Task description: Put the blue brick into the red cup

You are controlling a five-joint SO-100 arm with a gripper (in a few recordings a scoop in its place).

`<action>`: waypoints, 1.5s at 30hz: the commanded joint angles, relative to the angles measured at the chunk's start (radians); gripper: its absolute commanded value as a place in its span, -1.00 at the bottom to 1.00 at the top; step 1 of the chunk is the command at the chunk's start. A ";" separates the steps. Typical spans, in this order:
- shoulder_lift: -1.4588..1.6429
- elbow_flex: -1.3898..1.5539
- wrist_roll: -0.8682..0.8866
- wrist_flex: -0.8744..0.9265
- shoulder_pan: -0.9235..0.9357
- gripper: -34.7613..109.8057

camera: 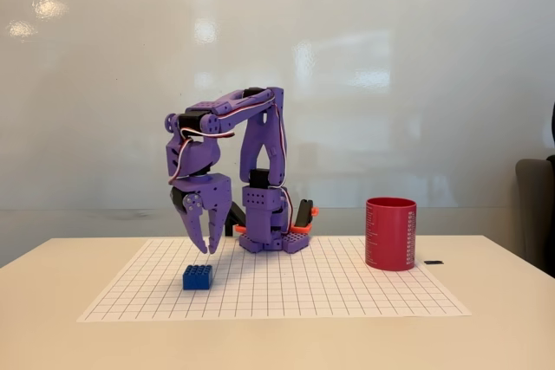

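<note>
Bright even light, wall [104, 58] glare, soft focus

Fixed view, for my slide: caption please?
Purple arm's shut claw hovers above blue brick; red cup stands right.

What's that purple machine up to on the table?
A purple robot arm's pincer hangs shut just above a small blue brick lying on a gridded mat. It holds nothing. A red cup stands upright off to the right in the fixed view, well apart from the brick.
</note>
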 commanded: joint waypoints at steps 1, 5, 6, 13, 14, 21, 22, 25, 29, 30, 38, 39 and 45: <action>0.074 0.020 -0.021 0.020 0.002 0.23; 0.078 0.041 -0.051 0.005 0.020 0.47; 0.075 0.052 -0.054 -0.008 0.023 0.47; 0.067 0.149 -0.055 -0.098 0.048 0.47; 0.064 0.167 -0.052 -0.117 0.041 0.47; 0.051 0.270 -0.044 -0.212 -0.012 0.47; 0.049 0.270 -0.049 -0.212 -0.017 0.47; 0.049 0.270 -0.083 -0.225 -0.028 0.29; 0.049 0.267 -0.127 -0.264 -0.014 -0.52; 0.049 0.264 -0.137 -0.264 -0.011 -0.52; 0.064 0.256 -0.153 -0.267 -0.002 -0.52; 0.064 0.256 -0.155 -0.267 -0.002 -0.52; 0.066 0.233 -0.149 -0.272 0.005 -0.53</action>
